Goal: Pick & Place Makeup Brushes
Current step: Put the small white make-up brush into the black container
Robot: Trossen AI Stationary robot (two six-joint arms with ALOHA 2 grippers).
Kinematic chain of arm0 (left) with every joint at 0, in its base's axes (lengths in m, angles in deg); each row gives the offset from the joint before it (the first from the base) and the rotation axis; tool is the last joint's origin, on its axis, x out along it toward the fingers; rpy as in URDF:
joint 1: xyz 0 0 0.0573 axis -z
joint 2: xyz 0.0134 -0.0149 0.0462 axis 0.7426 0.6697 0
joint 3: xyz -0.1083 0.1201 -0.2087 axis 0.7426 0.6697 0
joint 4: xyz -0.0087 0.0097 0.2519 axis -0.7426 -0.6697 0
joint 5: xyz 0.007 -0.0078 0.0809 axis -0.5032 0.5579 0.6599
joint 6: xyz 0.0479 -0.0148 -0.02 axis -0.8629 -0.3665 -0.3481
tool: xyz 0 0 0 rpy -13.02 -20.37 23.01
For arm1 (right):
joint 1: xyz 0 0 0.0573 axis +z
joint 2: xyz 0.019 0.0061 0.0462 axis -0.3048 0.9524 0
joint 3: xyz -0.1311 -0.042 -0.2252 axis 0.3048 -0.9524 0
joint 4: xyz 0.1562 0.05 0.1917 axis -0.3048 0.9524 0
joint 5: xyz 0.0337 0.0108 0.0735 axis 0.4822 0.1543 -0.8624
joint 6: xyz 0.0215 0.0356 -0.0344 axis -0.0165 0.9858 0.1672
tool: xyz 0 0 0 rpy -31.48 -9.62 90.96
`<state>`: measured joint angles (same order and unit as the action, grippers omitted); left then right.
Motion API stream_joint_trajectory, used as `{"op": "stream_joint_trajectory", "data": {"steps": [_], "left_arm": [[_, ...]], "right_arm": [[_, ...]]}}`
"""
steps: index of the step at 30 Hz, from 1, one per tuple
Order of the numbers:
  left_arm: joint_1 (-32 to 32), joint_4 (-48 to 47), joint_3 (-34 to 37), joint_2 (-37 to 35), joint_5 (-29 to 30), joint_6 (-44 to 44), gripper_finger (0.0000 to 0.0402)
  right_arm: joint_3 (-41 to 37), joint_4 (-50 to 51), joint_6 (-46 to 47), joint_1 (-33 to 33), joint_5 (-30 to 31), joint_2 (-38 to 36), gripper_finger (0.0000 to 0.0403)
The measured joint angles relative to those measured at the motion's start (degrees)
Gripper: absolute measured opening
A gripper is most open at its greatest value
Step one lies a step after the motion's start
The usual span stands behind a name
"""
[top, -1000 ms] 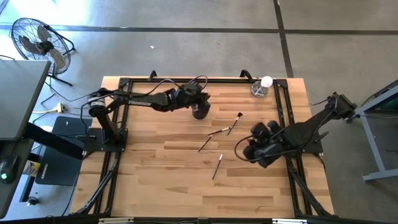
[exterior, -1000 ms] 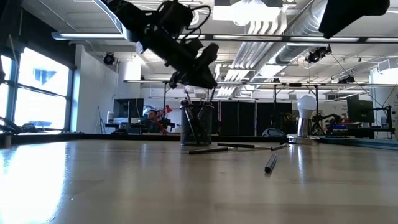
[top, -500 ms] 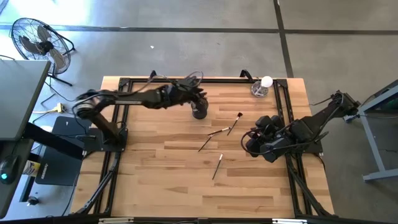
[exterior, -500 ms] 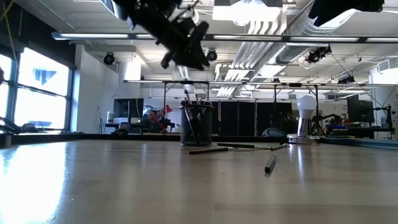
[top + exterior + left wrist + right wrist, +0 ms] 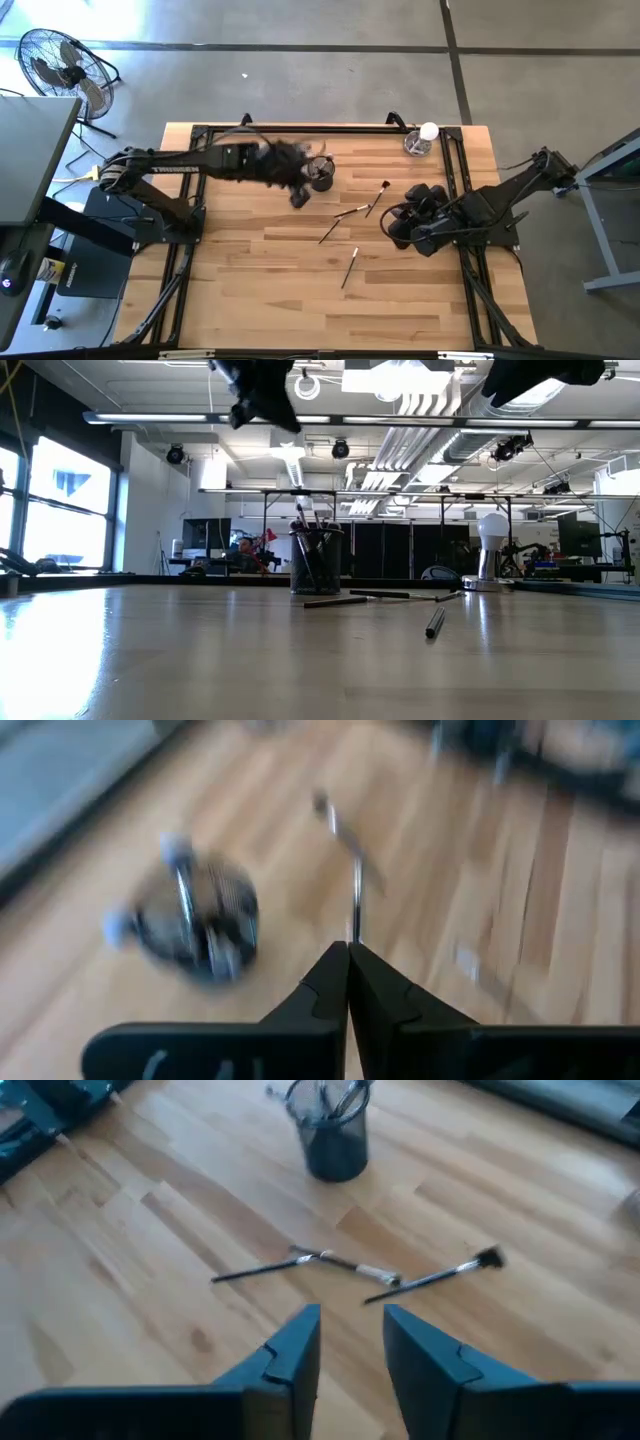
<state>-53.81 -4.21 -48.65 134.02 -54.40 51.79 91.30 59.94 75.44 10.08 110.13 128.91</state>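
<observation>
A small black cup (image 5: pixel 320 177) stands on the table's far middle with several makeup brushes upright in it (image 5: pixel 317 560). Loose brushes lie on the wood to its right and near side: one with a reddish tip (image 5: pixel 378 197), a pale-handled one (image 5: pixel 350 212), a dark one (image 5: pixel 332 231) and another dark one nearer (image 5: pixel 349 267). My left gripper (image 5: pixel 298 190) is shut, high above the table just left of the cup (image 5: pixel 348 965), and holds nothing. My right gripper (image 5: pixel 393 225) is open, hovering right of the loose brushes (image 5: pixel 350 1330).
A clear glass with a white ball (image 5: pixel 420 140) stands at the far right corner of the table (image 5: pixel 490 550). Black frame rails (image 5: pixel 300 129) run along the table's far, left and right sides. Bare wood lies across the near half (image 5: pixel 300 300).
My left gripper has risen from just above the cup and swung away toward the table's left and near side, moving fast. My right gripper has risen a little and shifted slightly toward the table's far side. The cup and the brushes on the table have stayed in place.
</observation>
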Motion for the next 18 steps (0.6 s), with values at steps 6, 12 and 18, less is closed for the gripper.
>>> {"op": "stream_joint_trajectory", "data": {"steps": [6,12,18], "left_arm": [[6.5,-1.1,11.7,-0.7,0.3,1.8,0.0001],[10.3,2.3,27.0,-15.1,-0.7,5.0,0.0001],[12.0,2.7,33.4,-27.9,-1.7,4.4,0.0000]], "right_arm": [[0.0,-15.9,-7.9,-1.6,-0.7,4.7,0.0010],[5.5,-29.9,-13.5,-8.1,-6.2,17.1,0.0003],[20.6,-22.2,-7.7,-13.2,-12.3,32.5,0.0001]]}}
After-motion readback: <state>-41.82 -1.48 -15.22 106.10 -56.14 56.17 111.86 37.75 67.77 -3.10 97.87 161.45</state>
